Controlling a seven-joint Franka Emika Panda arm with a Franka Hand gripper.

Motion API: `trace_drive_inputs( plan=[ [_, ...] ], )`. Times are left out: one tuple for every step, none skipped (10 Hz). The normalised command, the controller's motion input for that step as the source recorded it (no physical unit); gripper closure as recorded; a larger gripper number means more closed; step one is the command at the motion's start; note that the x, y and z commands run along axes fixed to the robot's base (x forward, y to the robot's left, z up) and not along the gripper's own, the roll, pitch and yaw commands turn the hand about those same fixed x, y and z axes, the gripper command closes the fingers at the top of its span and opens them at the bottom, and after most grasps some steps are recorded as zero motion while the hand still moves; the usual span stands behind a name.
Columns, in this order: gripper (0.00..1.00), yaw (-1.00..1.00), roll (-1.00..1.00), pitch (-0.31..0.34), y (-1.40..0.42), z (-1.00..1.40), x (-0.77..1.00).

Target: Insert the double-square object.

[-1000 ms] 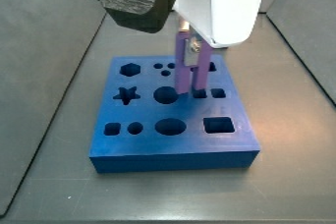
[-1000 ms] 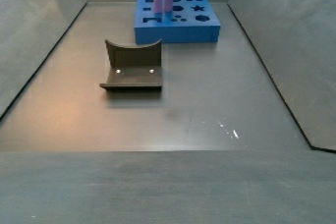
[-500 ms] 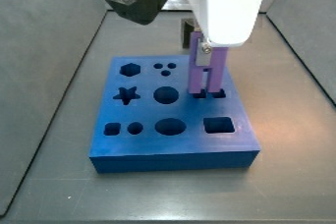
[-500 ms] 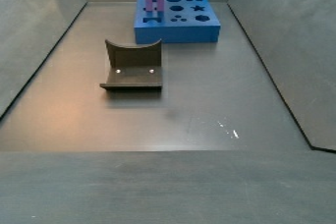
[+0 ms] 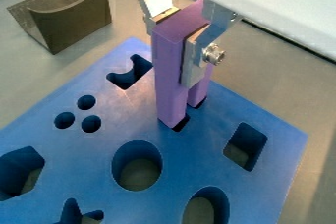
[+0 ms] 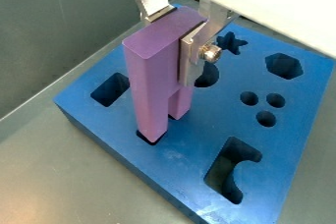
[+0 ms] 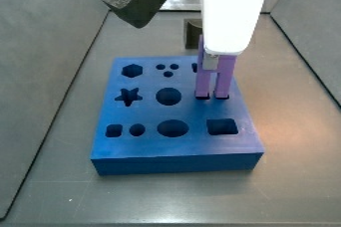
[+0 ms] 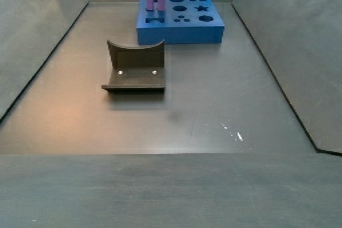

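Note:
The double-square object is a light-purple peg of two joined square bars. It stands upright, also seen in a wrist view and in both side views. My gripper is shut on its upper part, with a silver finger plate on each side. The peg's lower end is just over two holes near the edge of the blue board, which also shows in the other views. The white arm hides the fingers in a side view.
The board has several empty holes: a star, a hexagon, circles and a square. The fixture stands on the grey floor away from the board, also in a wrist view. Sloped walls ring the floor.
The gripper carried the peg a little sideways over the board. The peg's lower end is now just over the two holes.

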Motion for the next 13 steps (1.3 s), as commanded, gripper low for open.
trace_drive_inputs(
  plan=[
    [1.00,0.41,0.17,0.003,-0.08,-0.25,0.00],
    [1.00,0.40,0.18,0.013,-0.14,-0.26,0.00],
    [1.00,0.36,0.17,0.034,-0.14,-0.24,0.01],
    [1.00,0.26,0.13,0.043,-0.18,-0.25,0.02],
    [1.00,0.16,0.04,0.031,-0.13,-0.27,0.01],
    [1.00,0.00,0.00,0.066,0.00,-0.46,0.19],
    [1.00,0.00,0.05,0.111,0.00,-0.53,0.27],
    [1.00,0.00,0.05,0.109,0.00,-0.51,0.27],
    [1.00,0.00,0.06,0.091,0.00,-0.47,0.19],
    [1.00,0.00,0.05,0.069,0.00,-0.46,0.09],
    [1.00,0.00,0.05,0.049,0.00,-0.45,0.00],
    [1.00,-0.01,0.03,0.031,0.06,-0.41,-0.11],
    [1.00,0.00,0.03,0.014,0.05,-0.38,-0.20]
  ],
)
